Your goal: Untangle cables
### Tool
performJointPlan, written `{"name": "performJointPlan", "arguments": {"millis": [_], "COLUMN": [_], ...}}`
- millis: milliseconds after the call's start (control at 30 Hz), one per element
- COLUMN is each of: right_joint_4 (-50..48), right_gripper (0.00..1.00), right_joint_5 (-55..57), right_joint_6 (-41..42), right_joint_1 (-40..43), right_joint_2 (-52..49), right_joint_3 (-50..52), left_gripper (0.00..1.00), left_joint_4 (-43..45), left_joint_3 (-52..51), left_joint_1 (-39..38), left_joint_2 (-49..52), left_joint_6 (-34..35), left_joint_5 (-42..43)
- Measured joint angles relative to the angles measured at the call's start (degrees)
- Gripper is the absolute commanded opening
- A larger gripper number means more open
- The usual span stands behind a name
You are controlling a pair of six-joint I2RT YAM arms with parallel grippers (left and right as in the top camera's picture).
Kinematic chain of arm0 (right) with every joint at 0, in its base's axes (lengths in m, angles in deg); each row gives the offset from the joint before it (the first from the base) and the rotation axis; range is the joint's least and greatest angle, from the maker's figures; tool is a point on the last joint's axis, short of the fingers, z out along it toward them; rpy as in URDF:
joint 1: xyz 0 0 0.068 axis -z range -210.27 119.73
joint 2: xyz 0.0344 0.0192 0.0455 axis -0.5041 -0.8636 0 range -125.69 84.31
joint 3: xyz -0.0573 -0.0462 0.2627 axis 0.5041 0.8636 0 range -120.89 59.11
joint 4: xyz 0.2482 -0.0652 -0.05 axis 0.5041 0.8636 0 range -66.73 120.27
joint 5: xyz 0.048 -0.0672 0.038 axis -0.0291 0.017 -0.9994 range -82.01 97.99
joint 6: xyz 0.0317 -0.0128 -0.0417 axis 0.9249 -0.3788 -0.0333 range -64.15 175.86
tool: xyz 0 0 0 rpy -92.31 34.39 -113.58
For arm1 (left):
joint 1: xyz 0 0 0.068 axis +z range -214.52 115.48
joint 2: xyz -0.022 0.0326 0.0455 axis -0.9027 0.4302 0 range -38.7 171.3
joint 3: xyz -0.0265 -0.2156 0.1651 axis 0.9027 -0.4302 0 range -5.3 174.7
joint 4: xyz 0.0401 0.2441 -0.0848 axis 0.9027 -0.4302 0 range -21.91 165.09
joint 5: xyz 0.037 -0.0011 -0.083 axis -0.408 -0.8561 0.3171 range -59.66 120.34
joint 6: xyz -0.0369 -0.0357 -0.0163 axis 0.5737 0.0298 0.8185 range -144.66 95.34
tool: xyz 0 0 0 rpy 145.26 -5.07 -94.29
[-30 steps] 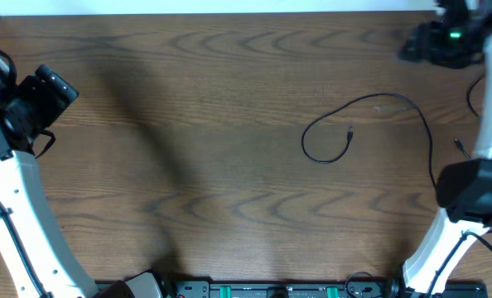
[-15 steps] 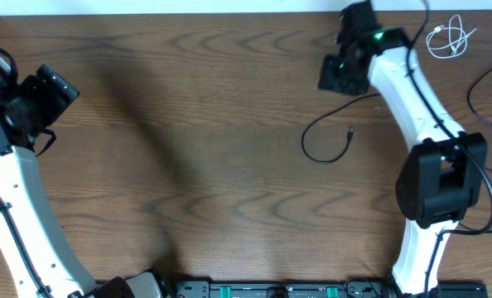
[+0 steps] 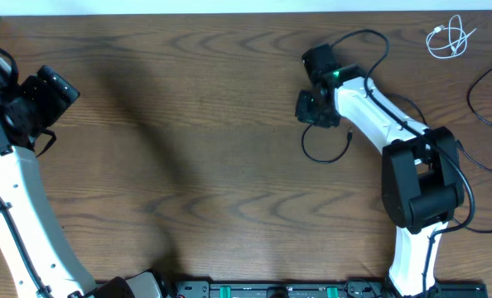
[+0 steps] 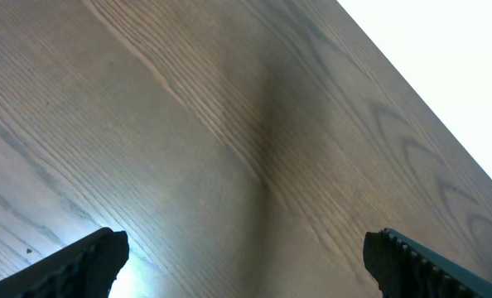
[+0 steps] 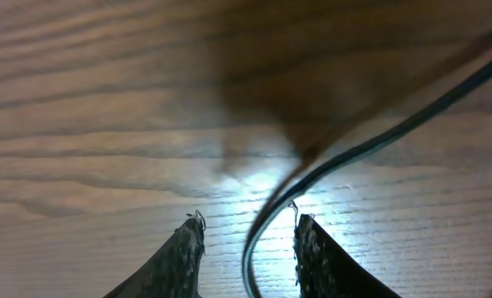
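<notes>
Three thin cables on the right half of the wooden surface (image 3: 188,165).
A black cable (image 3: 325,161) is curled in an open loop near the middle, its small plug end turned inward. One strand is seen between the parted fingers of the right end effector (image 5: 248,223). A short white cable (image 3: 449,37) is bunched at the far right corner. Another black cable (image 3: 470,98) is laid along the right edge.

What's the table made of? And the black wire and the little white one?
The table looks like dark wood or wood-look laminate: grain lines, soft sheen. The black cable seems smooth, slightly shiny plastic or rubber; it curves freely. The white cable is likely similar, but too small to tell.
</notes>
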Motion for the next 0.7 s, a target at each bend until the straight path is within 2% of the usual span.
{"name": "performJointPlan", "arguments": {"millis": [433, 700], "right_joint_4": [-4.0, -7.8], "right_gripper": [0.32, 0.2], "right_joint_5": [2.9, 3.6], "right_joint_6": [1.6, 2.0], "right_joint_1": [-0.2, -0.2], "right_joint_2": [0.0, 0.8], "right_joint_3": [5.4, 7.9], "left_gripper": [0.96, 0.96], "left_joint_4": [0.0, 0.0], "left_joint_3": [0.0, 0.0], "left_joint_1": [0.0, 0.0], "left_joint_2": [0.0, 0.0], "left_joint_6": [0.0, 0.0], "left_joint_5": [0.0, 0.0]}}
